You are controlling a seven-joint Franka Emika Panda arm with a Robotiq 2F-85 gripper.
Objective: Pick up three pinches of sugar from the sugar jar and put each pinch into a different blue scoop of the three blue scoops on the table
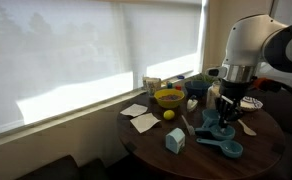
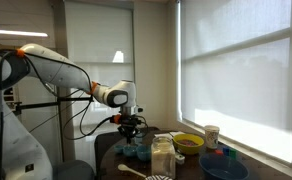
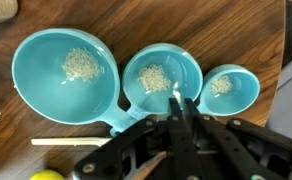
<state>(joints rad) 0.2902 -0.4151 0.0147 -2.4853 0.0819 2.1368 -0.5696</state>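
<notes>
In the wrist view three blue scoops lie in a row on the dark wooden table: large (image 3: 66,75), medium (image 3: 161,78) and small (image 3: 229,90). Each holds a small pale heap of sugar (image 3: 81,65). My gripper (image 3: 183,103) is shut, its tips just over the near rim of the medium scoop, with a pale fleck at the tips. In both exterior views the gripper (image 1: 224,103) (image 2: 132,130) points down over the scoops (image 1: 224,133) (image 2: 136,150). The translucent sugar jar (image 2: 162,157) stands nearer the camera in an exterior view.
A yellow bowl (image 1: 169,98) (image 2: 189,143), a lemon (image 1: 169,114), a pale-blue carton box (image 1: 174,141), white napkins (image 1: 143,122) and a cup (image 2: 212,135) share the round table. A blue bowl (image 2: 224,170) sits near its edge. A pale stick (image 3: 71,142) lies by the large scoop.
</notes>
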